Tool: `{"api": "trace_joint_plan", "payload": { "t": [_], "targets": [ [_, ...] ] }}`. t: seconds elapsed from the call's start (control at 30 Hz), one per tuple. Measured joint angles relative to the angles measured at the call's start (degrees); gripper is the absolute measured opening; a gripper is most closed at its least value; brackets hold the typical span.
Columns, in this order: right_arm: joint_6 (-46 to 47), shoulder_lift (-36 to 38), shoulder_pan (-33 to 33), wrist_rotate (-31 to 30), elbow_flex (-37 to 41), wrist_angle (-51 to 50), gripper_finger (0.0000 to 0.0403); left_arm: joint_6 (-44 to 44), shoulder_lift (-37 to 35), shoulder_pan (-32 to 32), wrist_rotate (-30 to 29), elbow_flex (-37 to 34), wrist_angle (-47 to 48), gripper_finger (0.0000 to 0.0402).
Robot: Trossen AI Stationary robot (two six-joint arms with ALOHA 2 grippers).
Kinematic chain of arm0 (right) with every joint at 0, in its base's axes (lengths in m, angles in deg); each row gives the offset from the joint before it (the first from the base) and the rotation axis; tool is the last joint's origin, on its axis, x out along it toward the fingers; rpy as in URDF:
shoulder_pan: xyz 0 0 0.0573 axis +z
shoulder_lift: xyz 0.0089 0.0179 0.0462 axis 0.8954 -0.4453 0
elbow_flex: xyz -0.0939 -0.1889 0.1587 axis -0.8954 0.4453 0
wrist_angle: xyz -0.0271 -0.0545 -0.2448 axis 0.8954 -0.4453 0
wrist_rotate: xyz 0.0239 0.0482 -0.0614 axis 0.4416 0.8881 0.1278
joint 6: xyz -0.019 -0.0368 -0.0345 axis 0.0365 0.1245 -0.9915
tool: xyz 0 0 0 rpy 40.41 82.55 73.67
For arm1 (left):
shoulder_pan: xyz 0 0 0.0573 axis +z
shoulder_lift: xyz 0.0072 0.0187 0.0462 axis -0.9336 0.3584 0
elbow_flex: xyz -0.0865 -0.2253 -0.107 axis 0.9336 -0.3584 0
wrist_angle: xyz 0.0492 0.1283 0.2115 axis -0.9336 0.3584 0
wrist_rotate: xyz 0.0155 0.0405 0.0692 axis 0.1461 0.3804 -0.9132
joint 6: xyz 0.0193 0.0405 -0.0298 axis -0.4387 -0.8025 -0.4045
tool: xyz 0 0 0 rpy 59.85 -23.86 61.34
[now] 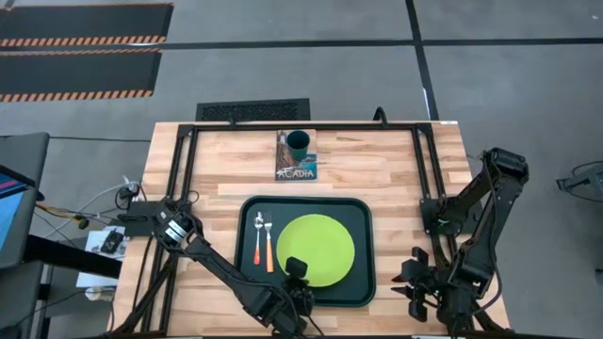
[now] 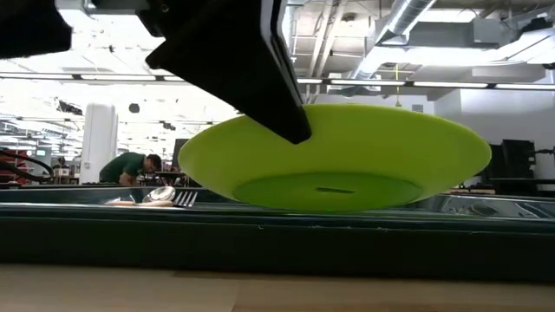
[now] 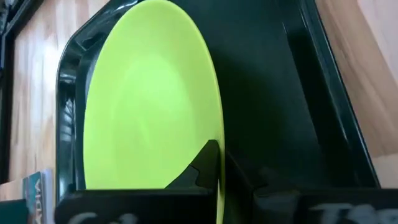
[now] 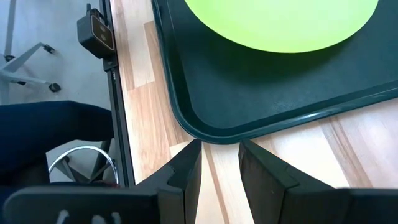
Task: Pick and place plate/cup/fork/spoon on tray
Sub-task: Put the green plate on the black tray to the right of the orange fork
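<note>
The lime-green plate (image 1: 318, 247) is over the dark green tray (image 1: 363, 212), toward its right half. My left gripper (image 1: 298, 274) is at the plate's near edge and is shut on it. The spoon (image 1: 258, 240) and the fork (image 1: 269, 247) lie side by side on the tray's left part, heads toward the far edge. The dark teal cup (image 1: 298, 143) stands on the "Acadia" book (image 1: 296, 169) beyond the tray. My right gripper (image 4: 219, 168) is open and empty just off the tray's near right corner (image 4: 208, 134). My left gripper pinches the plate's near rim (image 3: 217, 163) between its two fingers, one finger (image 3: 200, 167) on the upper face and one beneath. The fingers come from the table's near side, slanting down. The plate is held about level (image 2: 347, 156); its base is clear of the tray floor.
The black metal frame (image 1: 311, 125) runs around the table's far and side edges. Bare wood lies to the right of the tray (image 1: 400, 217) and to the left of it (image 1: 212, 217). A person (image 2: 130, 166) is far off in the room behind the table.
</note>
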Motion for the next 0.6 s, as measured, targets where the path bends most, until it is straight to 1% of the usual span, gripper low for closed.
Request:
{"api": "trace_joint_plan", "payload": {
  "t": [0.1, 0.27, 0.4, 0.53, 0.6],
  "targets": [
    [0.4, 0.0, 0.0, 0.0, 0.0, 0.0, 0.0134, 0.1, 0.1, 0.0, 2.1, 0.0, -1.1, 0.0000],
    [0.5, 0.0, 0.0, 0.0, 0.0, 0.0, 0.0134, 0.1, 2.4, 0.0, 4.8, 0.1, -1.4, 0.0000],
    [0.5, 0.0, 0.0, 0.0, 0.0, 0.0, 0.0134, 0.2, 2.8, -0.2, 5.1, 0.0, -1.4, 0.0000],
    [0.5, 0.0, 0.0, 0.0, 0.0, 0.0, 0.0134, 0.2, 2.7, -0.2, 4.0, 0.0, -0.9, 0.0002],
    [0.5, 0.0, 0.0, 0.0, 0.0, 0.0, 0.0134, 0.2, 2.7, -0.1, 5.0, 0.0, -1.2, 0.0007]
  ]
}}
